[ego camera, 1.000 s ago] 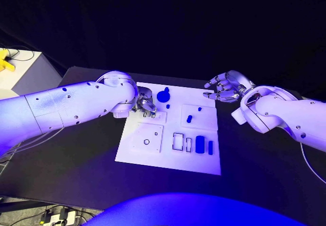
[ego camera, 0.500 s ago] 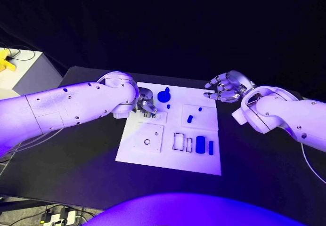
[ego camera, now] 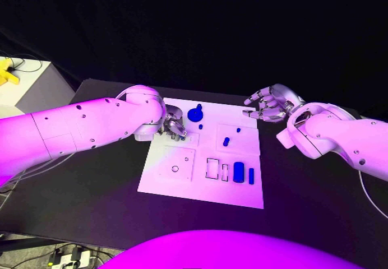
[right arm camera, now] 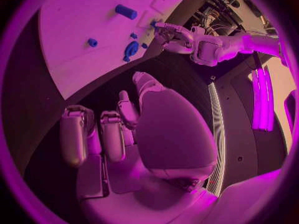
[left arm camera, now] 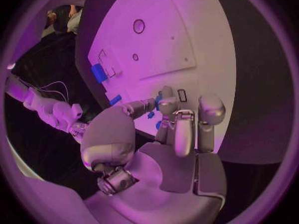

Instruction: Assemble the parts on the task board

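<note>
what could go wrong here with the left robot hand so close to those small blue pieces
1. The left robot hand has its fingertips right among small blue pieces on the white board; a slight slip might knock one away.
2. The left arm hides the fingers in the head view, so judging the grasp may be hard.
3. The right robot hand hovers off the board's far corner, not steadying it, so the board might shift.

The left arm (ego camera: pixel 89 126) hides most of the left hand (ego camera: pixel 172 127) and its fingers
</note>
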You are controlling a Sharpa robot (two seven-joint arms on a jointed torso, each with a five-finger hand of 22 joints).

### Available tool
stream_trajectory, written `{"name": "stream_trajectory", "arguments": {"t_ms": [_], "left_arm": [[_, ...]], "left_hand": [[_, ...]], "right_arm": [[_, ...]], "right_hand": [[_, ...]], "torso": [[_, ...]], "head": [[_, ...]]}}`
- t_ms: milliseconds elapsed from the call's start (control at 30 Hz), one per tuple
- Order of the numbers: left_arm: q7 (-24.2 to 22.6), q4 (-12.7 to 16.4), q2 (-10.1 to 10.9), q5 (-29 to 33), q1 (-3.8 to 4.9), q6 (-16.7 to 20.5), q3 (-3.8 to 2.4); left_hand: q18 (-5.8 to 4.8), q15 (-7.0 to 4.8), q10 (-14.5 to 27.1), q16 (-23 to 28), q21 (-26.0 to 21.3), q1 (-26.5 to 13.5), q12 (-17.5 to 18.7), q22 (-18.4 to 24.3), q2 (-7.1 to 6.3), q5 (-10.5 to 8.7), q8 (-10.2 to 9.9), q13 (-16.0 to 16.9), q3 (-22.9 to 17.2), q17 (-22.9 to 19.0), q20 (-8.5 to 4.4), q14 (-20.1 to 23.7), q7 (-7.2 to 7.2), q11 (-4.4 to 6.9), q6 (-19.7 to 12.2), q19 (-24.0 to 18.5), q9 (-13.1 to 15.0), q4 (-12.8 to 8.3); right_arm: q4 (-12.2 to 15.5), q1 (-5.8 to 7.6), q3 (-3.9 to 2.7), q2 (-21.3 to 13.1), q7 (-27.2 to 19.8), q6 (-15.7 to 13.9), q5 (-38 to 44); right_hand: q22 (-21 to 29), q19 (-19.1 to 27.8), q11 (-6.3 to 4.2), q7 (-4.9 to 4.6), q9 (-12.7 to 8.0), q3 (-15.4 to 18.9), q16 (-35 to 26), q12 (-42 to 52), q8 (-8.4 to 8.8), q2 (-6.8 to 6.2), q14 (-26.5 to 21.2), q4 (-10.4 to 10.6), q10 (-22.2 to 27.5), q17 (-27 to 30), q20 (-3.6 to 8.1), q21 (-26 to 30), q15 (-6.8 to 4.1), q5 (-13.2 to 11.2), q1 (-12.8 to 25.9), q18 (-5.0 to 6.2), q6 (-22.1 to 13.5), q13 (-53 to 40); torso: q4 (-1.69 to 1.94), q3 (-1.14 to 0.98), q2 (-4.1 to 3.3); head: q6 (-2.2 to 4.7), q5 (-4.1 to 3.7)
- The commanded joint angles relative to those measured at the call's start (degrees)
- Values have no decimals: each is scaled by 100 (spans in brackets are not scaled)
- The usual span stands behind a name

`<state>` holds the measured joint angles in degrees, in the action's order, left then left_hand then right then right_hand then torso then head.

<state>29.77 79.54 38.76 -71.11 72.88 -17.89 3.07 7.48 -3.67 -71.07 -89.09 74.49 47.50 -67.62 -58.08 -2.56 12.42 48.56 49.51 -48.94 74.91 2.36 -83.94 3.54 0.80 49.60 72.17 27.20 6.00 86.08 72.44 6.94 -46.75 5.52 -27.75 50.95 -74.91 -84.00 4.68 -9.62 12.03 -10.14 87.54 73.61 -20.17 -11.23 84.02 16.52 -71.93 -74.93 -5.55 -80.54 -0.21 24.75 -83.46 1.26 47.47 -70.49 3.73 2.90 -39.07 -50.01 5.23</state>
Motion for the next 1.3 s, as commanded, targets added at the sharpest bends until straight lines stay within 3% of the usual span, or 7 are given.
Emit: {"name": "stream_trajectory", "arguments": {"t_ms": [33, 1300], "left_arm": [[6, 2, -21, -27, -18, -146, 14], [8, 17, 6, -80, -47, -239, 34]], "left_hand": [[-102, -44, -28, -33, 38, 76, -20, -8, 129, 8, 8, -3, -1037, 1374, -5, -566, -38, 17, 65, 40, -5, -988], [-110, -42, -62, -58, 62, 76, -49, -49, 130, 25, 15, 65, -1078, 1431, -4, -583, -41, 19, 83, 61, -59, -1035]], "right_arm": [[0, -4, -1, 1, -46, 77, 55], [-19, -13, -1, 8, -41, 100, 55]], "right_hand": [[-788, -189, 12, -7, -14, -59, -15, 5, 24, -16, 458, -6, 44, -1037, -54, 28, 56, 42, 79, 115, -50, 8], [-790, -191, 12, -7, -16, -78, -19, 2, 24, -19, 455, -3, 50, -1030, -54, 27, 56, 47, 99, 115, -50, 17]], "torso": [[2, 0, -5], [-5, 4, -1]], "head": [[1, -1], [1, 13]]}}
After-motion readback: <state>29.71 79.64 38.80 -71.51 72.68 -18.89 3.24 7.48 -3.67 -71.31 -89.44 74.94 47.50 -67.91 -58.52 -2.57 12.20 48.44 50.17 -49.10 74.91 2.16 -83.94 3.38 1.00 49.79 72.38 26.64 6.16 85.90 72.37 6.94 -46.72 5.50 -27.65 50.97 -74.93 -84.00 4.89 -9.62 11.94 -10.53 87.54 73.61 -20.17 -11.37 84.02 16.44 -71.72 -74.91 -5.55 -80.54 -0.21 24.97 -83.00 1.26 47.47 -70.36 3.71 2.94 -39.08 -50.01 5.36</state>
